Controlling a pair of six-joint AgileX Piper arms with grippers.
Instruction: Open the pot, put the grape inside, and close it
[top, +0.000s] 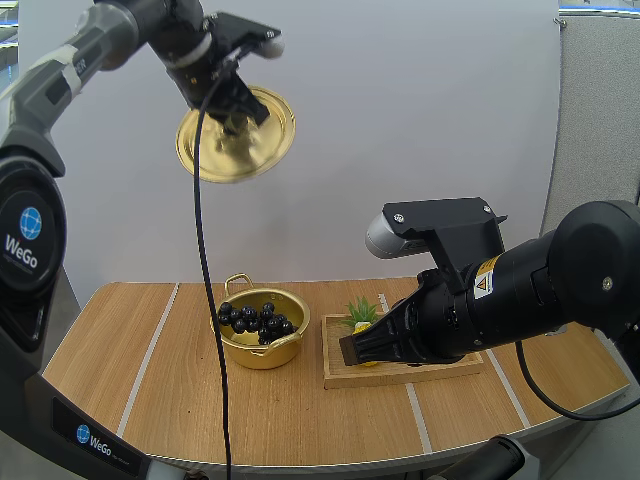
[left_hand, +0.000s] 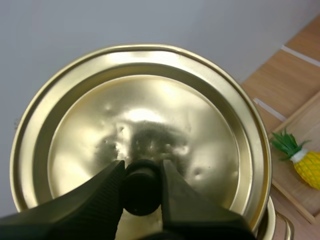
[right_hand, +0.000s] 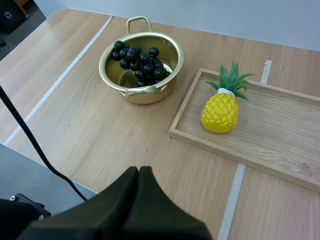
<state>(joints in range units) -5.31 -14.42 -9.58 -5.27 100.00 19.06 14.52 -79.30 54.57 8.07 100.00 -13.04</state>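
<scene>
Left claw (left_hand: 141, 170) clamped on the black knob (left_hand: 141, 195) of the gold lid (left_hand: 150, 110), held high above the worktop (right_hand: 100, 125). Right claw (right_hand: 138, 175) fully closed, empty, near the wooden tray (right_hand: 280, 145). Grapes (right_hand: 140, 62) lie inside the uncovered pot (right_hand: 172, 50), beside the tray carrying a pineapple (right_hand: 220, 112)

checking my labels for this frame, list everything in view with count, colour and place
pot: one, gold, open, on the table beside the tray
grapes: one bunch, black, inside the pot
lid: one, gold, held high in the air above the table
knob: one, black, on the lid
tray: one, pale wood, on the table
pineapple: one, yellow with green leaves, on the tray
table: one, wood with pale stripes
left gripper: black, pinching the knob
right gripper: black, shut on nothing, above the table near the tray
</scene>
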